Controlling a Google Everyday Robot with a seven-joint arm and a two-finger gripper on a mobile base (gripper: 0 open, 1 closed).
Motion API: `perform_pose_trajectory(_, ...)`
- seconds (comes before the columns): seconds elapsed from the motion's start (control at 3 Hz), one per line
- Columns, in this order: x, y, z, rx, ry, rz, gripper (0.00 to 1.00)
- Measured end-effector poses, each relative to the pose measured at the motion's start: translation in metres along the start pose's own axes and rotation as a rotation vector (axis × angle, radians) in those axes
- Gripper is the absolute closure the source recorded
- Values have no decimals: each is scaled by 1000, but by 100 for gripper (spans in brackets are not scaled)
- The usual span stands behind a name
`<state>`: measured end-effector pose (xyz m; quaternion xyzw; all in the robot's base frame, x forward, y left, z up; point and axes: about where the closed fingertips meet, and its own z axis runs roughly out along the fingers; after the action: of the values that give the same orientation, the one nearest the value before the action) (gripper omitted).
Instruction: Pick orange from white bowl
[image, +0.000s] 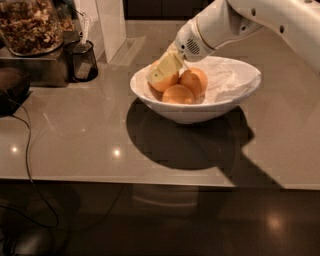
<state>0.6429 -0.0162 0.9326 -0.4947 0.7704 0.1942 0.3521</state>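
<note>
The white bowl (235, 92) stands on the grey counter, right of centre. Three oranges lie in its left half. The orange (166, 83) at the far left is partly covered by my gripper (163, 74), whose pale yellow tip lies against the fruit's upper front. Two other oranges, one (196, 80) to its right and one (178, 95) in front, lie free beside it. My white arm (225, 25) reaches down from the upper right over the bowl's rim. The orange sits in the bowl, touching its neighbours.
A black mesh cup (82, 61) and a glass jar of nuts (30, 25) stand at the back left. A white upright panel (111, 25) rises behind the bowl. A dark cable (27, 150) runs down the left side. The counter's front edge (150, 182) runs across below the bowl.
</note>
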Motion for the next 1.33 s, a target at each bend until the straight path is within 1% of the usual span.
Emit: perform_pose_trajectory(1.33,26,-9,25,-46,42,71,24)
